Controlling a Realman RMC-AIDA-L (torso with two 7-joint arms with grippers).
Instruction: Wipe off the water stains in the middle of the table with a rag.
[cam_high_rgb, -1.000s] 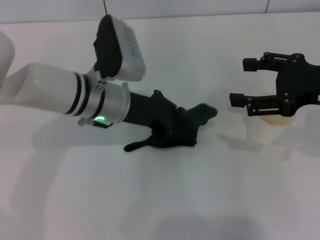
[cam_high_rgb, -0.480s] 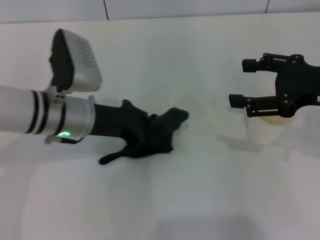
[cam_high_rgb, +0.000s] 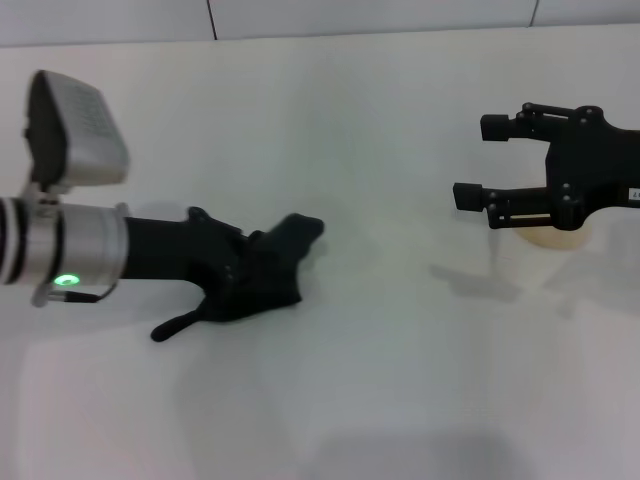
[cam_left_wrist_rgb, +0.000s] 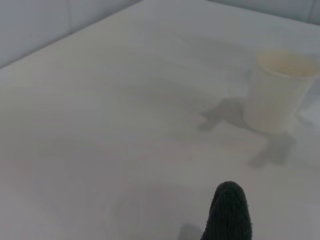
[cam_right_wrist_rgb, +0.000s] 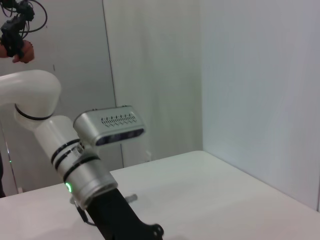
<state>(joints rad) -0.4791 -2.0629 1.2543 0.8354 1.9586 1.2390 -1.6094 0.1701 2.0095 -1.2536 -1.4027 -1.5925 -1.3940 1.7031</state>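
- Spanning every view, the white surface (cam_high_rgb: 380, 380) looks bare in the middle; no amber water stains are visible anywhere, so I cannot say where they lie or whether any remain.
- Pressing low at the surface's left, the left gripper (cam_high_rgb: 262, 270) is wrapped in the rag (cam_high_rgb: 255, 285), clamped on it, with a thin tail trailing toward the robot.
- Hovering at the right, the right gripper (cam_high_rgb: 478, 160) has its jaws apart, holding nothing, just above a paper cup (cam_left_wrist_rgb: 277, 92).
- Risk, as a judgement: a wide sweep to the right could knock the cup over, and the loose tail could smear leftover liquid if it drags across the surface.
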